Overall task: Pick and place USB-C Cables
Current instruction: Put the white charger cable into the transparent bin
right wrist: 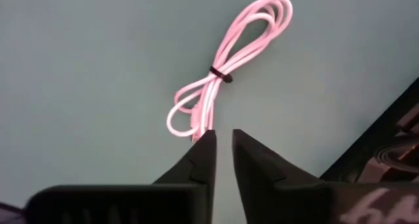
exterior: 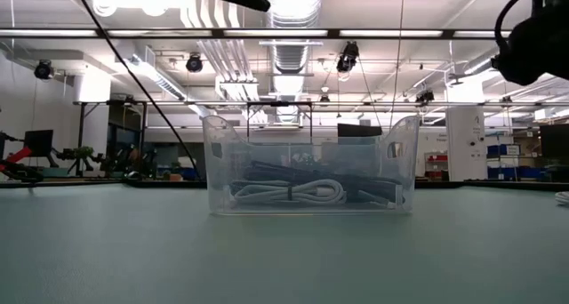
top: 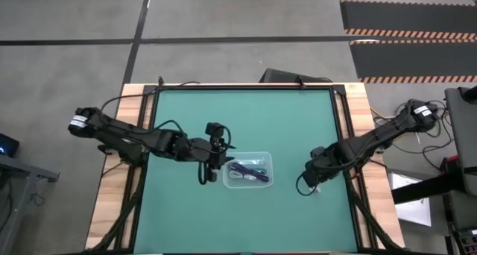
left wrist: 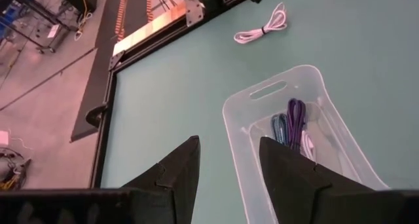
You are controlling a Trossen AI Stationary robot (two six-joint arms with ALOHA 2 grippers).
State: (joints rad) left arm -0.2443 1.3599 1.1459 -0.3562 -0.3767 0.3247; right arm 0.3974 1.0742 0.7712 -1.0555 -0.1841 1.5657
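Observation:
A clear plastic tray point(top: 248, 171) stands mid-table, holding several bundled cables, purple point(left wrist: 296, 116), grey-blue and white point(exterior: 289, 193). My left gripper point(top: 216, 156) is open and empty just left of the tray's left end. It hovers above the table, and the tray point(left wrist: 308, 152) shows past its fingers. One white cable bundle point(right wrist: 222, 80), tied at its middle, lies flat on the green mat at the right point(top: 314, 189). My right gripper point(right wrist: 222, 142) hovers over that bundle's connector end with only a narrow gap between its fingertips, and nothing is in the gap.
The green mat point(top: 298, 121) is framed by wooden borders and black rails point(top: 343, 128). The arms' black wires trail along both sides. The white cable also shows in the left wrist view point(left wrist: 262, 27) and at the low view's right edge point(exterior: 562, 197).

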